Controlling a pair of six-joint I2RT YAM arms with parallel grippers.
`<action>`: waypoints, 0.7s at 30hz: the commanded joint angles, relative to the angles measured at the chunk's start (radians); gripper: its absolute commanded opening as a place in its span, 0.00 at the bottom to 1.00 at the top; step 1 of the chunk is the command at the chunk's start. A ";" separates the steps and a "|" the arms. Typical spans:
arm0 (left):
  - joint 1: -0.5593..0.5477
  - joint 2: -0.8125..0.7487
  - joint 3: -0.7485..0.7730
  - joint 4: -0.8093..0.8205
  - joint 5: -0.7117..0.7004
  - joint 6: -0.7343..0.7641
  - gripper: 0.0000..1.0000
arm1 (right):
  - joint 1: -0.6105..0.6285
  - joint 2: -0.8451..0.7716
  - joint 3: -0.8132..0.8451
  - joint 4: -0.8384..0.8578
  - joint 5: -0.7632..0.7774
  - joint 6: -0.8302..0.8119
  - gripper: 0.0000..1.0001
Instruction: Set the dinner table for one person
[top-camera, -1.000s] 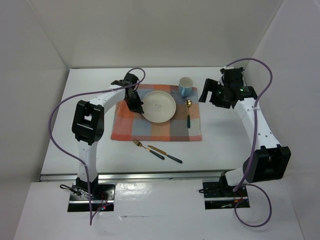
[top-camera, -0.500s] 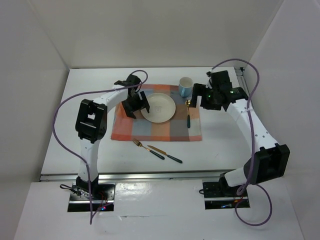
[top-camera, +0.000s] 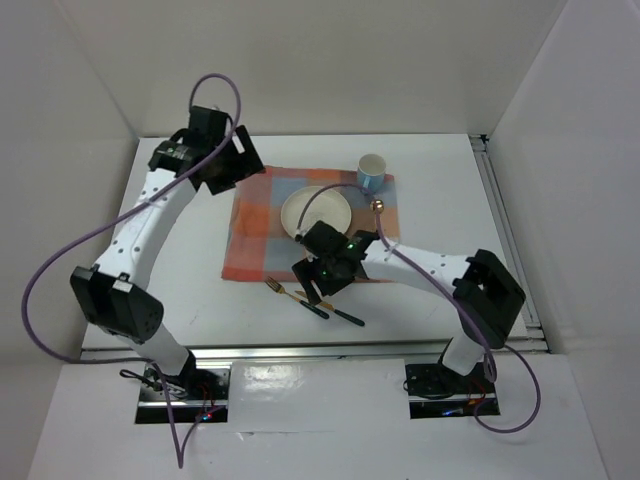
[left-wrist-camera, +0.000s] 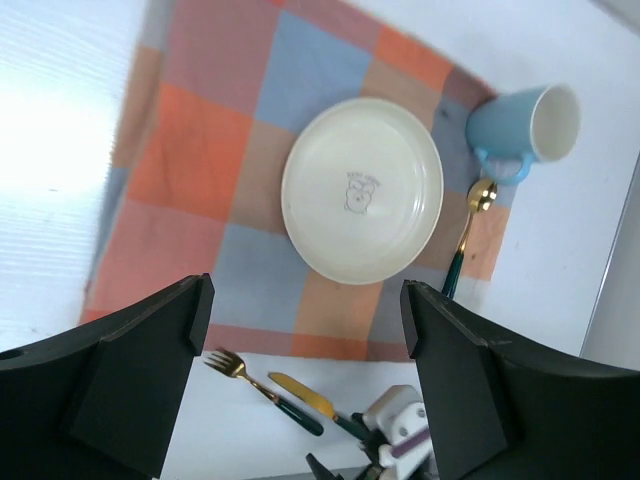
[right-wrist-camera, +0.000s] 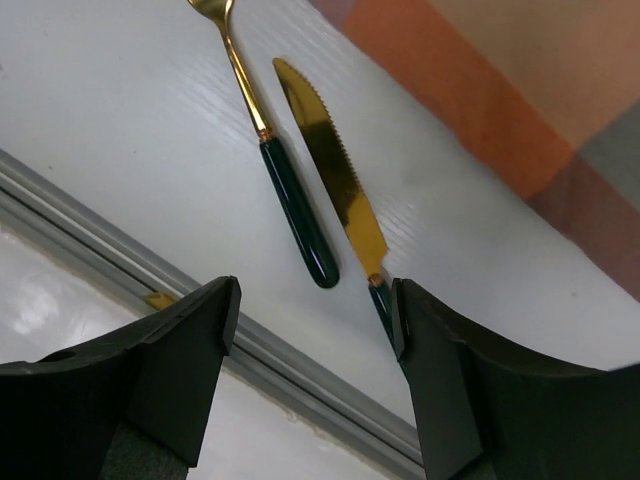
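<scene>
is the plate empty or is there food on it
Empty: the plate shows only bare cream surface and a small printed motif.

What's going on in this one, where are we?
A place setting is half done. The plate sits on the checked mat, the blue mug at its far right corner, the spoon along its right edge. The fork and knife lie on the white table near the mat's front edge. The right claw hovers open over them, holding nothing; the left claw is open high above the mat.
</scene>
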 joint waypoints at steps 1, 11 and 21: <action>0.042 -0.058 -0.038 -0.040 -0.031 0.034 0.94 | 0.035 0.046 0.007 0.100 0.051 0.019 0.73; 0.075 -0.085 -0.090 -0.040 -0.002 0.034 0.93 | 0.095 0.207 0.040 0.149 0.031 0.001 0.60; 0.094 -0.095 -0.119 -0.031 0.027 0.043 0.93 | 0.143 0.270 0.084 0.129 0.073 -0.009 0.41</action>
